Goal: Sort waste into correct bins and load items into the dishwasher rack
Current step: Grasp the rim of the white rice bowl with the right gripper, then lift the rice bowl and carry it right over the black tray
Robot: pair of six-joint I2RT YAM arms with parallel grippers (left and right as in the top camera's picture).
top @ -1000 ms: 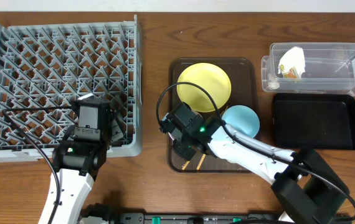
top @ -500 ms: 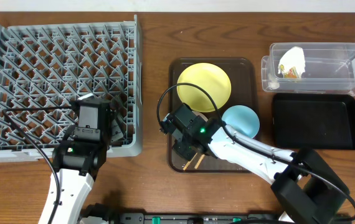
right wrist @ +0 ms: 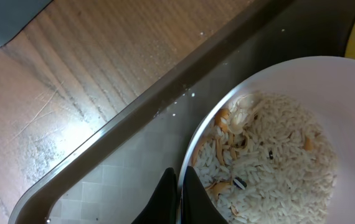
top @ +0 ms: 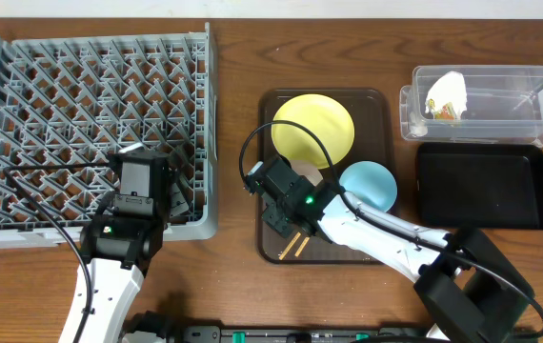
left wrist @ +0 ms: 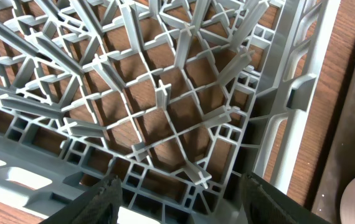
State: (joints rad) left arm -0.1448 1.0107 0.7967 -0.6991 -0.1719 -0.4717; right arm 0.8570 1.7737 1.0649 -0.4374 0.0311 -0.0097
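Pinches the rim of the white bowl [right wrist: 302, 81] between the right fingers [right wrist: 165, 199], clenched tight with only the thin bowl wall between them. Carries in that bowl a heap of whitish rice scraps [right wrist: 271, 168] mixed with a few orange-brown bits. Holds the bowl low over the dark brown serving tray [top: 372, 124], between the round yellow plate [top: 312, 131] at the tray's far end and the two wooden chopsticks [top: 295, 248] lying side by side near its front edge. Cannot tell whether the bowl's base touches the tray floor. Has the light blue bowl [top: 368, 184] at the tray's right edge, just beside the right arm. Hangs the left fingers [left wrist: 106, 202] spread wide, grasping nothing, above the near right corner of the grey dishwasher rack [top: 90, 95] at the left of the wooden worktop [top: 233, 57]. Has, at the far right, the clear plastic tub [top: 500, 105] with the crumpled white napkin [top: 448, 90] and the yellow-green packet [top: 440, 111] together at its left end. Has the flat black tray [top: 484, 186] just in front of that tub.
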